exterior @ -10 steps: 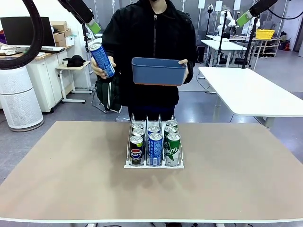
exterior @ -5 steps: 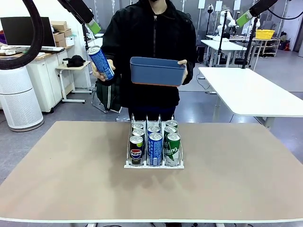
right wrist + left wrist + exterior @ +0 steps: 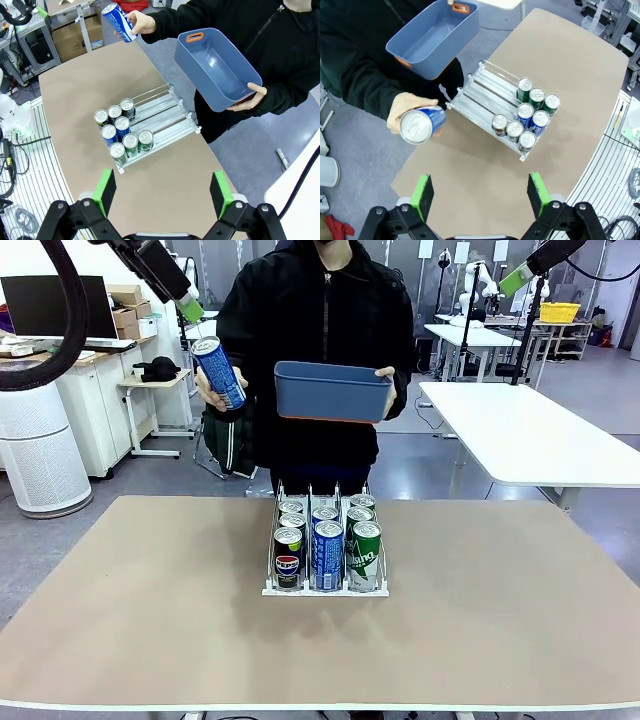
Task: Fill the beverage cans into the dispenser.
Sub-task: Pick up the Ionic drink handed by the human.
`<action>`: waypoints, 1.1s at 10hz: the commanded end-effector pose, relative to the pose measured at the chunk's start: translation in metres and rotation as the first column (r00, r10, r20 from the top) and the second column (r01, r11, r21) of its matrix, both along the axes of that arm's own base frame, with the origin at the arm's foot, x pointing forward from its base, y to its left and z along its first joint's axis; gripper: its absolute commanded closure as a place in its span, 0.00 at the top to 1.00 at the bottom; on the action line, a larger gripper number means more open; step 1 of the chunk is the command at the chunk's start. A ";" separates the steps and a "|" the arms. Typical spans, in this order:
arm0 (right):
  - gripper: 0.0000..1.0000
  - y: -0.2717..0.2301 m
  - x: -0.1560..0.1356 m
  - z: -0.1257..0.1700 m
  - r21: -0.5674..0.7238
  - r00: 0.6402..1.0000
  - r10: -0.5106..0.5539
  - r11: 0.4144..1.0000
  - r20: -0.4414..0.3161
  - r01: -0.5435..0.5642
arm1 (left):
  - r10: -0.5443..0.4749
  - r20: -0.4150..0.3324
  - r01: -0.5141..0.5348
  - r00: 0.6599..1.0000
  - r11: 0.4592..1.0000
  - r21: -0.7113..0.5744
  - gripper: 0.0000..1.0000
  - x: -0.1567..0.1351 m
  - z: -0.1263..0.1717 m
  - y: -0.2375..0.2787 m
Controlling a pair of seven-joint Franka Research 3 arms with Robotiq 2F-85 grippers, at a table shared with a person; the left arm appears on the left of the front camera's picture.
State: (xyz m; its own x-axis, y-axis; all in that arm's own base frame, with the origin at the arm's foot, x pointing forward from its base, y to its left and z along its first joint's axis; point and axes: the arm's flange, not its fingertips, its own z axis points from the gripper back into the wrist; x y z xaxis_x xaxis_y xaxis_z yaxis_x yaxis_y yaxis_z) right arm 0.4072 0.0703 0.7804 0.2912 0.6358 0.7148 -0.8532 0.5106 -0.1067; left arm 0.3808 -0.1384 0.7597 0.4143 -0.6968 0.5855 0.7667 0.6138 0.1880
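A brown worktop [image 3: 150, 620] stands between the robot and a person in a dark jacket on the far side. Near the middle of it sits the dispenser [image 3: 325, 589], a small white rack with thin upright dividers forming three lanes. Eight beverage cans [image 3: 328, 552] stand upright in it, crowded toward the robot's end: dark ones with a round logo in the left lane, blue ones in the middle lane, green ones with white lettering in the right lane, while the far end of the lanes is bare. The person's hand [image 3: 208, 388] holds one more blue can [image 3: 219, 371] up in the air, tilted, its silver top leaning toward the robot's left, well above and behind the worktop. The person's other hand [image 3: 386, 375] holds a blue plastic bin [image 3: 333, 392] at chest height; seen from above in the wrist views, the bin has nothing in it. The left gripper [image 3: 477, 196] hangs high over the worktop's left side, its jaws spread wide with nothing between the green pads [image 3: 423, 194]. The right gripper [image 3: 162, 192] likewise hangs high above the worktop, jaws spread wide and holding nothing, looking down on the rack and the person.
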 end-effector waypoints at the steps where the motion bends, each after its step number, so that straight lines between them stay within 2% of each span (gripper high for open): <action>1: 1.00 -0.001 -0.001 0.000 0.001 1.000 0.005 1.000 -0.008 -0.005 | 0.054 -0.028 -0.053 0.998 0.998 0.026 1.00 0.025 0.001 0.012; 4: 1.00 -0.001 -0.001 0.000 0.001 1.000 0.005 1.000 -0.008 -0.005 | 0.067 -0.028 -0.066 0.997 0.997 0.027 1.00 0.052 -0.010 0.021; 5: 1.00 -0.001 -0.001 0.000 0.001 1.000 0.005 1.000 -0.008 -0.005 | 0.086 0.001 -0.086 0.996 0.995 0.053 1.00 0.068 -0.012 0.028; 6: 1.00 -0.001 -0.001 0.000 0.001 1.000 0.005 1.000 -0.008 -0.005 | 0.077 -0.002 -0.077 0.997 0.996 0.051 1.00 0.084 -0.014 0.030; 8: 1.00 -0.001 -0.001 0.000 0.001 1.000 0.005 1.000 -0.008 -0.005 | 0.022 -0.023 -0.020 0.999 0.995 0.098 1.00 0.104 -0.018 0.027; 11: 1.00 -0.001 -0.001 0.000 0.001 1.000 0.005 1.000 -0.008 -0.005 | -0.042 -0.045 0.045 0.998 0.996 0.076 1.00 0.129 -0.023 0.026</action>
State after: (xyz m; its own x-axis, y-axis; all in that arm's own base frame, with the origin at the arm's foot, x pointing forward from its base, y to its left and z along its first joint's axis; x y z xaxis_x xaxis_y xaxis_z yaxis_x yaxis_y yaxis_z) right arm 0.4073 0.0703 0.7809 0.2908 0.6358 0.7150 -0.8530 0.5108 -0.1073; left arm 0.5047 -0.1204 0.7298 0.4283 -0.7468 0.5088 0.7766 0.5921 0.2154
